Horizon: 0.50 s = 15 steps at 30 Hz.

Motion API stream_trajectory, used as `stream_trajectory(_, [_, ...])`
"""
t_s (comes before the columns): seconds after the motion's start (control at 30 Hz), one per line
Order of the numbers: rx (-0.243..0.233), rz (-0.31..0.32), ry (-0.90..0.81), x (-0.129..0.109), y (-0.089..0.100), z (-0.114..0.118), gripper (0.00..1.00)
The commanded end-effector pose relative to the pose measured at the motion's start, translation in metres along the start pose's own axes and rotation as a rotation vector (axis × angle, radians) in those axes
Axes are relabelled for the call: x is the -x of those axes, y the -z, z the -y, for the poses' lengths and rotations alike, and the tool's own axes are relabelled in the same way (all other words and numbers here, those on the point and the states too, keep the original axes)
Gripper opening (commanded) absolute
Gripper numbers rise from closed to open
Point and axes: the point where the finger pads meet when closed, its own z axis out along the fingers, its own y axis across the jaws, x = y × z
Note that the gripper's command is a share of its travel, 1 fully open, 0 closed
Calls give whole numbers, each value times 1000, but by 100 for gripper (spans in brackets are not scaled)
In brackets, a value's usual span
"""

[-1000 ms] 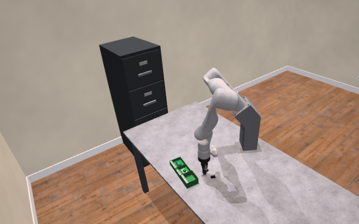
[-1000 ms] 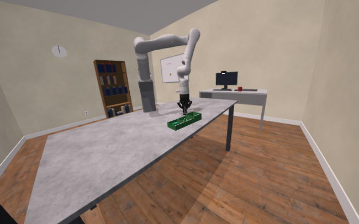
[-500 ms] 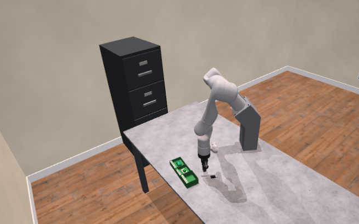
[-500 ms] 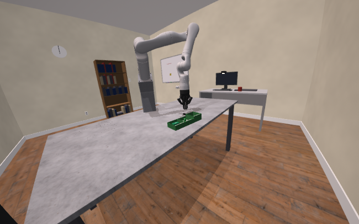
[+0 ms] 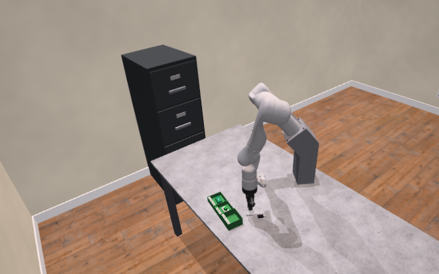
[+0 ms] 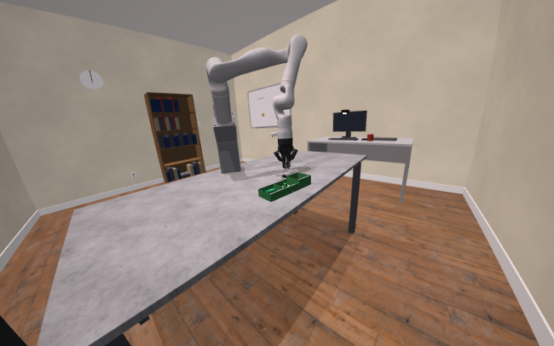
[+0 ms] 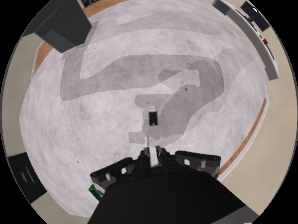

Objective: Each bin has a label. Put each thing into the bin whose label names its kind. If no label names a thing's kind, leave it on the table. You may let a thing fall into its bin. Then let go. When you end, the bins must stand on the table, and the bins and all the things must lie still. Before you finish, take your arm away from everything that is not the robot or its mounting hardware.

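Hovering over the table (image 5: pixel 317 217), the gripper (image 5: pixel 250 205) holds its fingers nearly together on nothing; spread them before descending squarely onto the thin pale piece (image 5: pixel 260 215) beside the green bins (image 5: pixel 234 225).

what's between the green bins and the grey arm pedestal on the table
In the top view, the gripper hangs between the green bins and pedestal, above a thin pale piece beside a small dark part.

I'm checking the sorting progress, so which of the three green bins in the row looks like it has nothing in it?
The end bin farthest from the filing cabinet: only its green floor shows, whereas the middle bin and far bin each hold something.
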Motion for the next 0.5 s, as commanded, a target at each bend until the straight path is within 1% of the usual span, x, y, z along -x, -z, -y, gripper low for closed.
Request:
stream_trajectory(0.0, [1, 0, 0, 0, 0, 0, 30])
stream_trajectory(0.4, [1, 0, 0, 0, 0, 0, 30])
stream_trajectory(0.43, [1, 0, -50, 0, 7, 5, 27])
stream_trajectory(0.47, [1, 0, -100, 0, 13, 11, 27])
